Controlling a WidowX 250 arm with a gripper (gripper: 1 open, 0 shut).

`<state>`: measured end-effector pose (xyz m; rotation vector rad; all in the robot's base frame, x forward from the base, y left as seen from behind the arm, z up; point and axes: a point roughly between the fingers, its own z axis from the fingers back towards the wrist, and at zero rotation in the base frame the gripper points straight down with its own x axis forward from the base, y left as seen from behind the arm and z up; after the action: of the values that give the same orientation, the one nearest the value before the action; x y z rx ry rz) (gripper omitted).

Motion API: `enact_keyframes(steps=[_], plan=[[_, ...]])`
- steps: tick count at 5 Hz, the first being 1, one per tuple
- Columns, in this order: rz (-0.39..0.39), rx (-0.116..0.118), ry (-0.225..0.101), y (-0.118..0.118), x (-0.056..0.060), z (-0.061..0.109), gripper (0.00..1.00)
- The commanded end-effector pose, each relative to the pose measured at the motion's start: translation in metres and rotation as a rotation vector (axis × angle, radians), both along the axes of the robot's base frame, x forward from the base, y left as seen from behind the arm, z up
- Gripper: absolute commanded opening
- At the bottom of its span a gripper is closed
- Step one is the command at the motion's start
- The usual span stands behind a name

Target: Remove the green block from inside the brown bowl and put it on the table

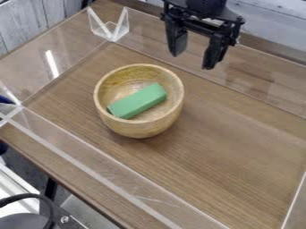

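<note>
The brown bowl point(140, 99) stands on the table point(227, 143), left of the middle. Inside it lies the green block point(136, 101), slanted across the pale bottom and resting partly against the wall. My gripper point(195, 52) hangs above the table behind and to the right of the bowl, pointing down. Its two black fingers point(176, 43) stand apart with nothing between them, so it is open and apart from both bowl and block.
Low clear acrylic walls point(72, 143) edge the table on all sides. A clear folded acrylic piece point(111, 27) stands at the back left corner. Bare wood lies to the right of and in front of the bowl.
</note>
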<state>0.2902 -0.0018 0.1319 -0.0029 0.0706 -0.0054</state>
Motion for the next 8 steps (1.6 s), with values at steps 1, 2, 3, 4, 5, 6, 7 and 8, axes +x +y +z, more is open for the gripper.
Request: enact_keyframes(steps=[1, 2, 3, 4, 5, 6, 7, 8], plan=[[-0.008, 0.008, 0.018, 0.008, -0.007, -0.006, 1.0], [-0.015, 0.023, 0.033, 0.022, -0.022, -0.015, 1.0], [-0.01, 0.033, 0.031, 0.035, -0.033, -0.025, 1.0], [-0.002, 0.036, 0.033, 0.049, -0.041, -0.032, 1.0], [0.014, 0.026, 0.028, 0.059, -0.045, -0.04, 1.0], [0.015, 0.021, 0.025, 0.063, -0.04, -0.049, 1.0], [0.012, 0.018, 0.028, 0.064, -0.037, -0.057, 1.0], [0.006, 0.015, 0.023, 0.063, -0.033, -0.059, 1.0]])
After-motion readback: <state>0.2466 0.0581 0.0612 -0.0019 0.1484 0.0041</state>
